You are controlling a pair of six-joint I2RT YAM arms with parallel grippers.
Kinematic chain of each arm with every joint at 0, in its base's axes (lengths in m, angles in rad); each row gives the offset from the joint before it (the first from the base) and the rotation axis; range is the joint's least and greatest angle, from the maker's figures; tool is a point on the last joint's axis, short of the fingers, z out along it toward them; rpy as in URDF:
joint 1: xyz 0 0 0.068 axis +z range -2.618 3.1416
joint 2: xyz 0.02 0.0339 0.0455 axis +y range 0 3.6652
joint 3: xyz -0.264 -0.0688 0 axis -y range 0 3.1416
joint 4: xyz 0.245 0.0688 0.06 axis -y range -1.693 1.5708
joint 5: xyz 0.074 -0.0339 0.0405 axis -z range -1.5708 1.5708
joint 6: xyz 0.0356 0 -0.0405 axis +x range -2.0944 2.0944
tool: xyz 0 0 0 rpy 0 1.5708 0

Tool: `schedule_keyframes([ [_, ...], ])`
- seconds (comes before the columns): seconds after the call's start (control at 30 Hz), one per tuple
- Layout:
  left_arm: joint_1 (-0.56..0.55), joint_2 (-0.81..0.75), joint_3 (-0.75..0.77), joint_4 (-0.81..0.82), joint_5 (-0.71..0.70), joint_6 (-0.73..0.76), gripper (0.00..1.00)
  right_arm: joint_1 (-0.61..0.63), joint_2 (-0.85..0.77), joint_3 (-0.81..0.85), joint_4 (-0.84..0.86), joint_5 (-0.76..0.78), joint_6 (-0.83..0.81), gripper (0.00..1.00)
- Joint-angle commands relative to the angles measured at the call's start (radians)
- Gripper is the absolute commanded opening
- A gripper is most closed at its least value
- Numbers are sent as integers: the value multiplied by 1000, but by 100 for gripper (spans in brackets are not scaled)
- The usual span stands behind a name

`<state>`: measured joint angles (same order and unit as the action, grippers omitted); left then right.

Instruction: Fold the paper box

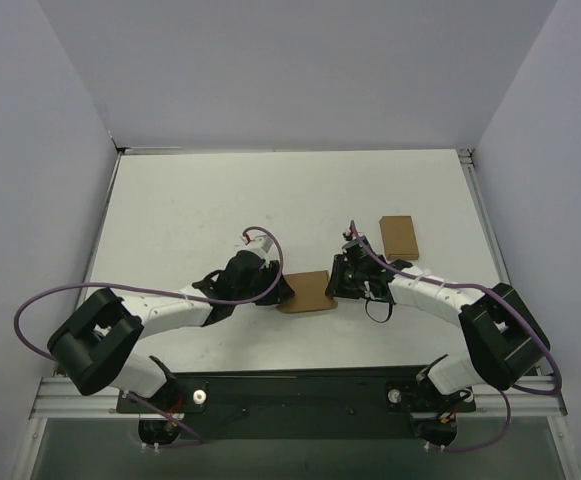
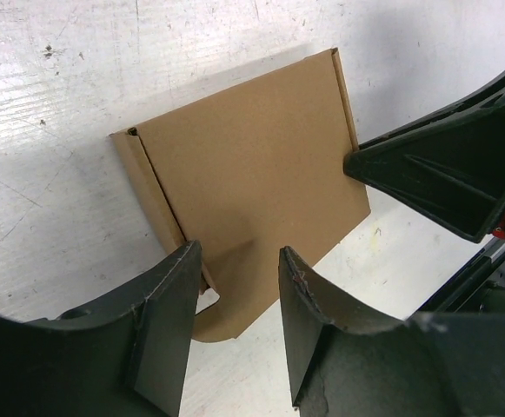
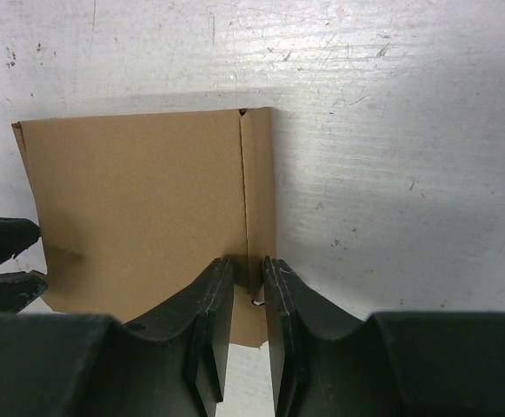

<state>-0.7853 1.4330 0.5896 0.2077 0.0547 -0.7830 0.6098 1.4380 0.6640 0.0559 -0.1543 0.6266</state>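
The paper box [image 1: 307, 292] lies flat and brown on the table between my two grippers. In the left wrist view, the box [image 2: 252, 165] shows narrow creased side flaps and a rounded tab at its near edge. My left gripper [image 2: 237, 256] is open over that tab, and nothing is pinched between its fingers. My right gripper [image 3: 249, 265] stands with its jaws a narrow gap apart, astride the box's [image 3: 139, 200] right side flap, tips down on the cardboard. In the top view, the left gripper [image 1: 282, 290] and the right gripper [image 1: 338, 283] flank the box.
A smaller plain brown cardboard rectangle [image 1: 399, 236] lies on the table behind the right arm. The white table [image 1: 220, 200] is walled at the back and on both sides.
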Motion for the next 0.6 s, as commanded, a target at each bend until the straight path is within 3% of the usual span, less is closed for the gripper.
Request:
schedule_keyframes([
  [0.0,-8,-35,-5,39,-15,-18,50,10,19,0,-82,33,-16,22],
  [0.33,-6,-28,10,3,-39,45,51,11,27,0,-80,32,-18,22],
  [0.57,46,-118,-17,-25,-64,79,68,11,24,-10,-79,36,-21,22],
])
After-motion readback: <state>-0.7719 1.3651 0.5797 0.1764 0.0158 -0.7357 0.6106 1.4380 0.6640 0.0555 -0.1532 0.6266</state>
